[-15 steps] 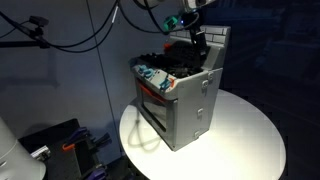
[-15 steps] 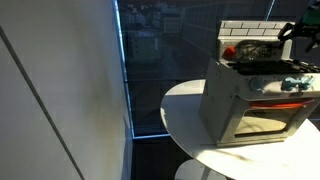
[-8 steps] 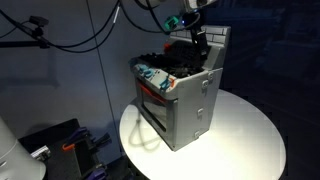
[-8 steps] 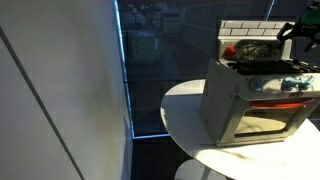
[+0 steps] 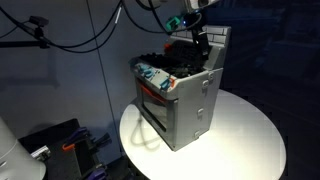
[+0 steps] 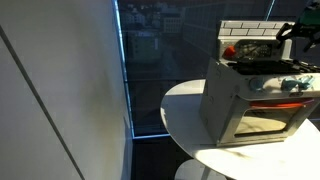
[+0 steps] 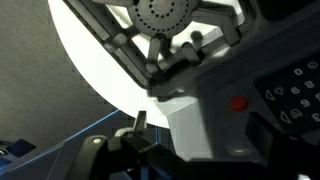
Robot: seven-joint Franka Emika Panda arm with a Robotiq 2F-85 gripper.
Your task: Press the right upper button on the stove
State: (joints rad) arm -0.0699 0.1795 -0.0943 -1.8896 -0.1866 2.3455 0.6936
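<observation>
One stove (image 5: 185, 100) stands near the middle of the round white table (image 5: 252, 135). The gripper (image 5: 201, 42) hangs over the stove's rear top edge, just in front of the brick-pattern back wall (image 6: 245, 28). The jaws are fully open, and we see nothing held in them. In the wrist view the dark control panel (image 7: 290, 95) lies to the right, with a round red button (image 7: 238, 102) at its left end and a burner (image 7: 165, 14) above it. We judge the step in hand to be alignment over the upper right button. We recommend confirming which mark is the target before descending, then setting one fingertip squarely over it and pressing straight along the button's axis with light force. We judge the stove light enough to slide or tip, so we avoid any sideways load and keep clear of the back wall.
</observation>
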